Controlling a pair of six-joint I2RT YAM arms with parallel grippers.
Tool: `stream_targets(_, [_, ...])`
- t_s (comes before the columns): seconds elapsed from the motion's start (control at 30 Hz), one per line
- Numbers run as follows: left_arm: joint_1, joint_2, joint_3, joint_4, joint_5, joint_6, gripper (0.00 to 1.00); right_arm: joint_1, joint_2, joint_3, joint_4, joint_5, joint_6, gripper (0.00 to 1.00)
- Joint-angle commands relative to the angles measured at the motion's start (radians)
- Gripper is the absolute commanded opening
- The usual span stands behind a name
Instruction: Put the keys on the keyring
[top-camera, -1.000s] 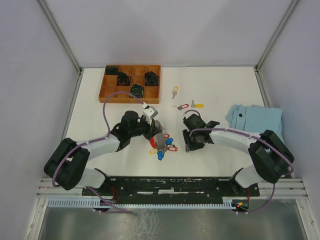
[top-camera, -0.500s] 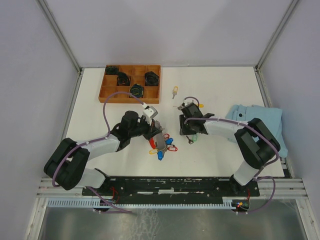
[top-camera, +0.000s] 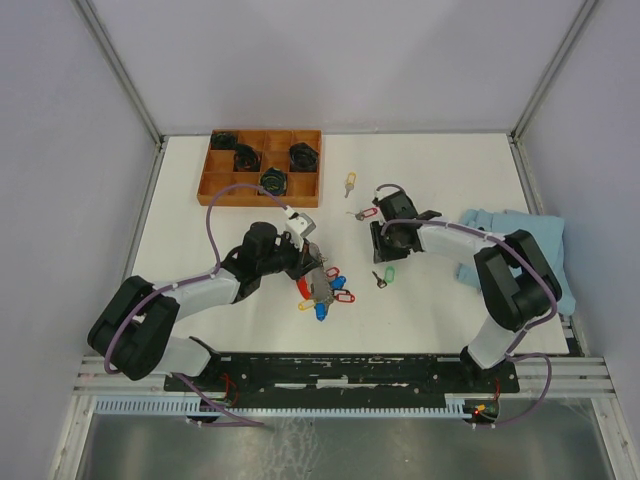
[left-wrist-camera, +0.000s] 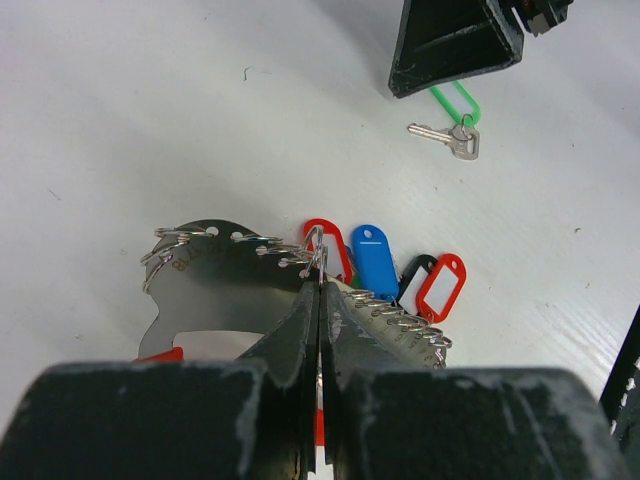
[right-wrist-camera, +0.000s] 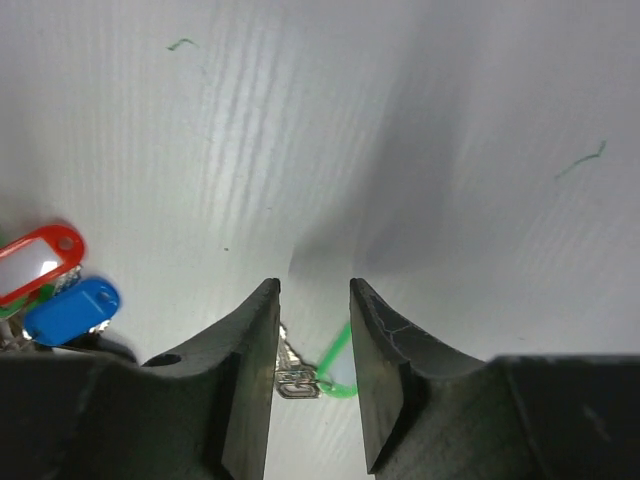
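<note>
Pinching the keyring (left-wrist-camera: 215, 262) is the left pincer (left-wrist-camera: 319, 275); spread right pincer (right-wrist-camera: 314, 290) half-hides, seemingly, a key (right-wrist-camera: 296, 381).

Wooden tray (top-camera: 300, 190) w/ black parts (top-camera: 303, 155), far left; blue cloth (top-camera: 530, 226) rt.

The counter (top-camera: 450, 165) is open at its far right corner and left edge; a wooden tray (top-camera: 220, 185) fills the far left corner, a blue cloth (top-camera: 545, 235) the right edge, keys (top-camera: 350, 183) and keyring (top-camera: 322, 290) the middle.

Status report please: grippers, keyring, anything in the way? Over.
Left gripper shut on keyring. Right gripper open, empty, beside green-tag key on table. Nothing between key and keyring.
</note>
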Motion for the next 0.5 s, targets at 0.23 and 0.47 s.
stream_targets(0.23, [-0.001,-0.015,0.044,0.026,0.022,0.044,0.03,-0.052,-0.004,-0.005,-0.131,0.011,-0.016,0.27])
stream_targets(0.47, [-0.002,-0.01,0.046,0.026,0.028,0.044,0.03,-0.052,-0.113,-0.107,-0.234,0.054,0.02,0.25])
